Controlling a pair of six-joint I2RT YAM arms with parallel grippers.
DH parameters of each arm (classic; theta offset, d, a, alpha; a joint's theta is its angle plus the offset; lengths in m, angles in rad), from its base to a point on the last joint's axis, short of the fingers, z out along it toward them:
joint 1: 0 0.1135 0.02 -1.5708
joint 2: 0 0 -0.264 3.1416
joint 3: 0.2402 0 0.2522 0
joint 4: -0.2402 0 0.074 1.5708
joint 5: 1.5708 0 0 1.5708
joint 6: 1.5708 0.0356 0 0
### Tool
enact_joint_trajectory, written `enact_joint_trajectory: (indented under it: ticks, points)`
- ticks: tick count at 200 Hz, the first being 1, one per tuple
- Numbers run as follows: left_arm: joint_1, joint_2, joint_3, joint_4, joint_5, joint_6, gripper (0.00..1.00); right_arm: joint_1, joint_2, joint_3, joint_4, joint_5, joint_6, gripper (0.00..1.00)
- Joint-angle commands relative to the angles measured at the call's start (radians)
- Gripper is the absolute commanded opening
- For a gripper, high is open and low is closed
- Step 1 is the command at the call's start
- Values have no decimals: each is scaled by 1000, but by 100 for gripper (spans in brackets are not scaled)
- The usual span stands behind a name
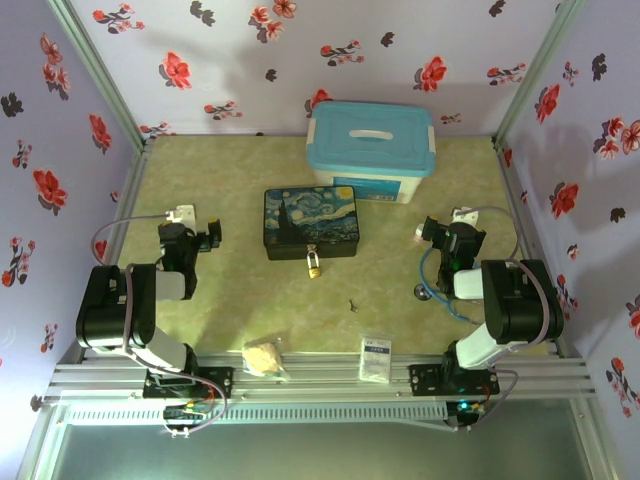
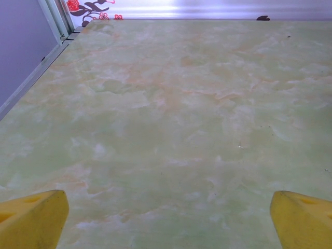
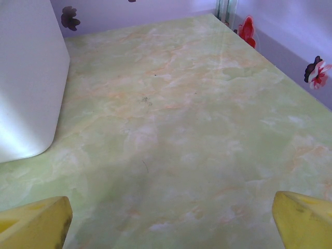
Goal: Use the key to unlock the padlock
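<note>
Before tin (image 1: 311, 222), padlock (image 1: 314, 265), shackle end away

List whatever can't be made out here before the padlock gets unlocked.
- Key: top view, too small; which end is the blade can't be told.
- Padlock: top view, small and blurred; keyhole unseen, and whether it is hooked onto the tin is unclear.
- Bin: right wrist view, cut off by the left and top edges.
- Packet: top view, print blurred.
</note>
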State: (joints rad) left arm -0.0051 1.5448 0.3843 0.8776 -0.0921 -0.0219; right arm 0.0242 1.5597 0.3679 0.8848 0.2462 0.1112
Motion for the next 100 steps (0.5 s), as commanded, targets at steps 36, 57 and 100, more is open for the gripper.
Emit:
enact_joint_trajectory:
  ticks: [36, 57, 100]
  points:
    - [9, -1, 16, -3, 12, 13, 100, 3, -1, 17, 6, -4, -13, 99]
    - [10, 0, 16, -2, 11, 13, 100, 3, -1, 16, 6, -4, -13, 99]
    - [8, -12, -14, 46, 9, 12, 100, 4, -12, 18, 1, 4, -10, 99]
